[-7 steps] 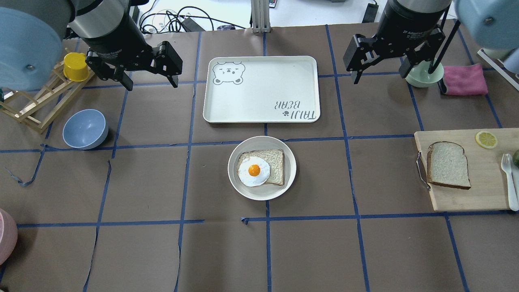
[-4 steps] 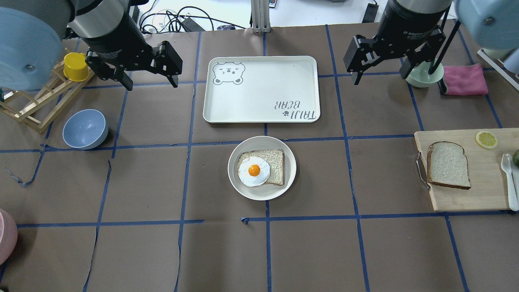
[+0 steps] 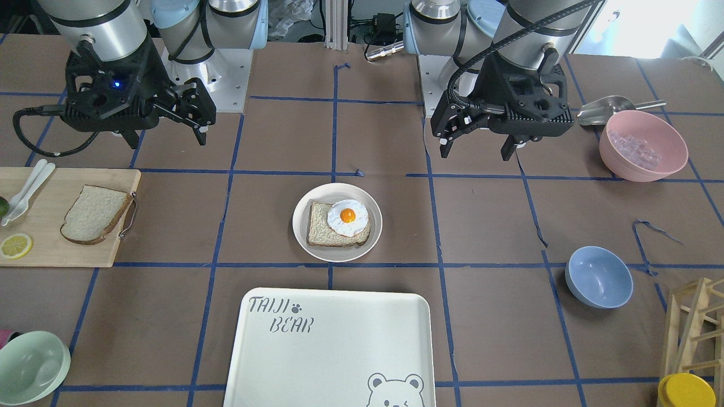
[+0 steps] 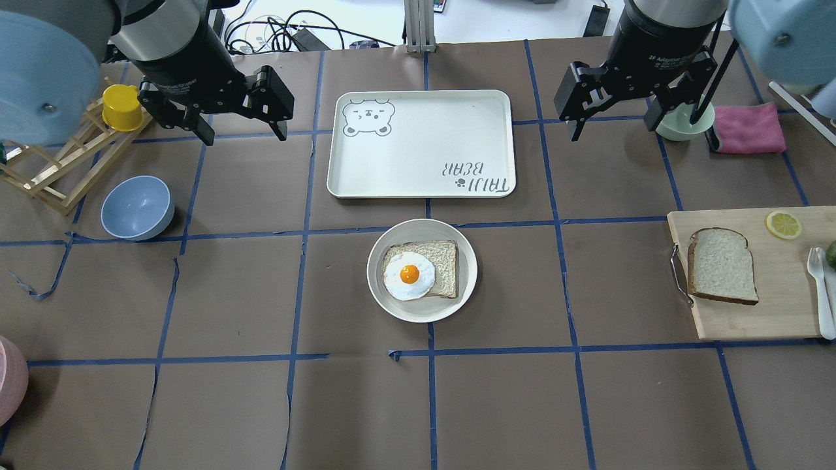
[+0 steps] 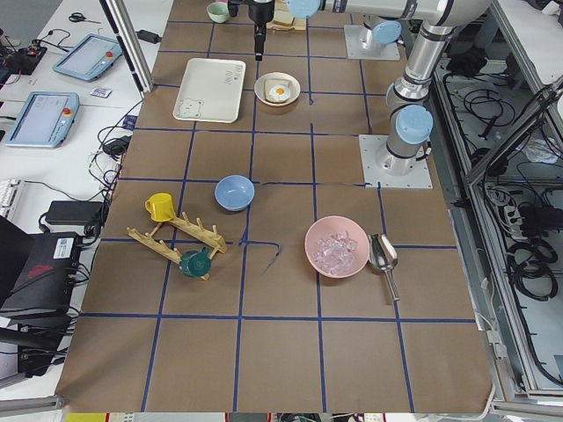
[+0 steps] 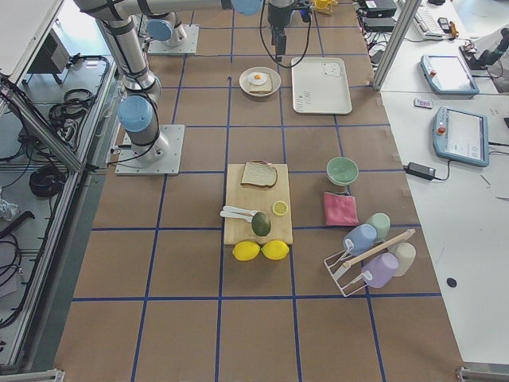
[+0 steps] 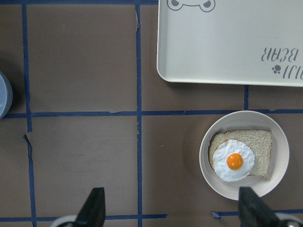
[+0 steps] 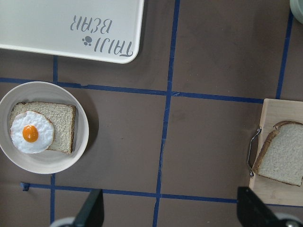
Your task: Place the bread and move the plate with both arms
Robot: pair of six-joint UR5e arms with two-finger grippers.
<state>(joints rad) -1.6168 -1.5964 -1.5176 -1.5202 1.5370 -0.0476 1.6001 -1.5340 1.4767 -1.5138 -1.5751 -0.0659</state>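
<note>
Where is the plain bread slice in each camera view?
Front-facing: bread at far left.
Overhead: bread at far right.
Exterior left: cannot make it out.
Exterior right: bread at centre.
Left wrist: not in view.
Right wrist: bread at lower right.
Landmark: the wooden board under it.

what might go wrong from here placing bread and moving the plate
1. The pale wheat-bread slice lies flat on the wooden board beside its metal handle; the open right gripper may snag the handle or push the slice.
2. The round cream plate carries toast with a fried egg off-centre; an uneven lift with the open left gripper could slide it off.
</note>
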